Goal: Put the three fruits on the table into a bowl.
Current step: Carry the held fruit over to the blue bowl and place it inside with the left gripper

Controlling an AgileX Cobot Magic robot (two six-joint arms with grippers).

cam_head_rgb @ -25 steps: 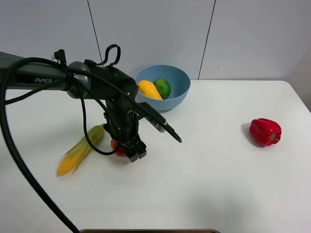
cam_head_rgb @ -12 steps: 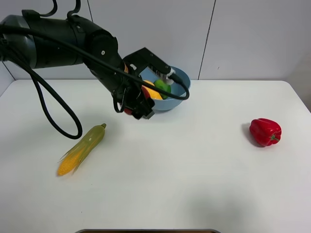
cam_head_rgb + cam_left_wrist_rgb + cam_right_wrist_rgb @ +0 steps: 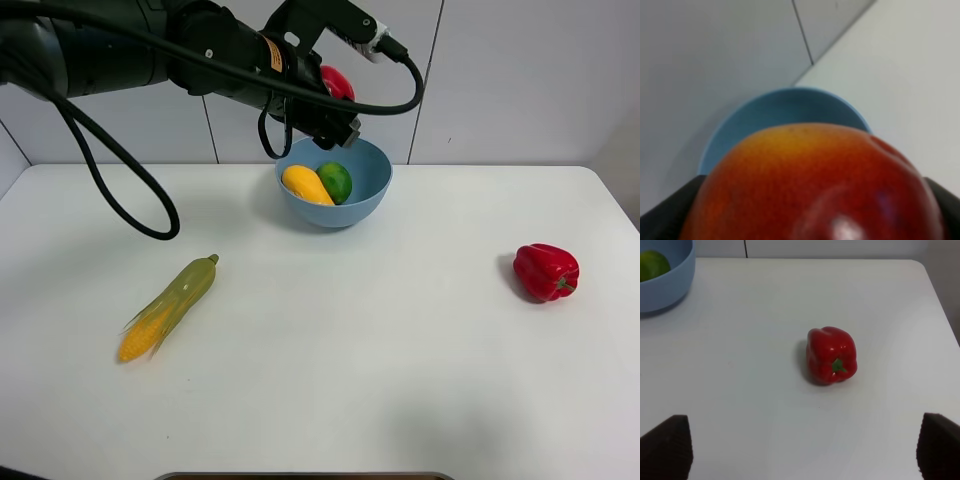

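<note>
Red apple (image 3: pixel 338 82) sits pinched in the left gripper (image 3: pixel 335 105) above the light-blue bowl (image 3: pixel 370 190) holding mango (image 3: pixel 305 185) and lime (image 3: pixel 335 181), right gripper's fingers (image 3: pixel 667 447) spread wide

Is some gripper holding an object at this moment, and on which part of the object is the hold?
The left gripper holds the red apple above the bowl, clamped on its two opposite sides. The right gripper is open and holds nothing.

Three fruits: one apple (image 3: pixel 338 82) at upper centre, one mango (image 3: pixel 305 185) and one lime (image 3: pixel 335 181) (both inside the one bowl (image 3: pixel 371 173)). One corn cob (image 3: pixel 168 307) lower left, one bell pepper (image 3: pixel 545 271) at right.
</note>
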